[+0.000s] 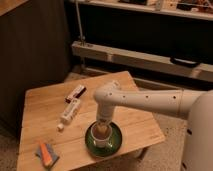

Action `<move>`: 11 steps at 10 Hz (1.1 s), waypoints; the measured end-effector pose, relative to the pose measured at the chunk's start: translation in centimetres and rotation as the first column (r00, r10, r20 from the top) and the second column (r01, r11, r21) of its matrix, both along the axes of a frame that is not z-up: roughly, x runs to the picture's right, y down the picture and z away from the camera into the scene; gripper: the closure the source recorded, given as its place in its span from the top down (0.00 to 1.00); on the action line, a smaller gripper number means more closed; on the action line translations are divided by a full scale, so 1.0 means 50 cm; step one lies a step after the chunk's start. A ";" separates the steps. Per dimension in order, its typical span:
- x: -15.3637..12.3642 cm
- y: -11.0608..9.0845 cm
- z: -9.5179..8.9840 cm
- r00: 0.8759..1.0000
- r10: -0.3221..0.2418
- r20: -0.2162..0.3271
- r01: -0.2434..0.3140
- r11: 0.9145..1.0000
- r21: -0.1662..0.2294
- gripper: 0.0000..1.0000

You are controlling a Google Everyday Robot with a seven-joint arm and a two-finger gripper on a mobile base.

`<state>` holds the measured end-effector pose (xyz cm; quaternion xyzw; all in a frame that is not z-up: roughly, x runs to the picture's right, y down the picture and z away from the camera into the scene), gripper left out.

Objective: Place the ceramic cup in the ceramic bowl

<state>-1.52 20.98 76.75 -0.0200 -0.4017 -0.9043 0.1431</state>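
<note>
The gripper [102, 127] sits on the ceramic cup [101, 136] — inside the ceramic bowl [117, 144] — grip state unclear.

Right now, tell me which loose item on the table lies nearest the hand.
The white tube, left of the hand over the ceramic bowl; the others lie farther.

Lab-like room, low wooden table [50, 105], dark shelving [150, 20], speckled floor [170, 155]

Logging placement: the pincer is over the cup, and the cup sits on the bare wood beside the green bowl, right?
Not beside it: the camera view shows the cup inside the bowl, with the pincer directly over the cup.
</note>
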 end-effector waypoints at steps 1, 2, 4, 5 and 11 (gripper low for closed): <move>0.011 -0.005 0.000 1.000 0.010 -0.008 -0.010 1.000 0.006 0.61; 0.016 -0.012 -0.003 1.000 0.023 -0.006 -0.023 1.000 0.015 0.71; 0.031 -0.026 -0.012 0.999 0.048 0.000 -0.048 0.998 0.029 0.80; 0.034 -0.032 -0.016 0.998 0.059 0.008 -0.059 0.998 0.030 0.80; 0.049 -0.075 -0.061 0.970 0.173 0.170 -0.154 0.981 -0.122 0.80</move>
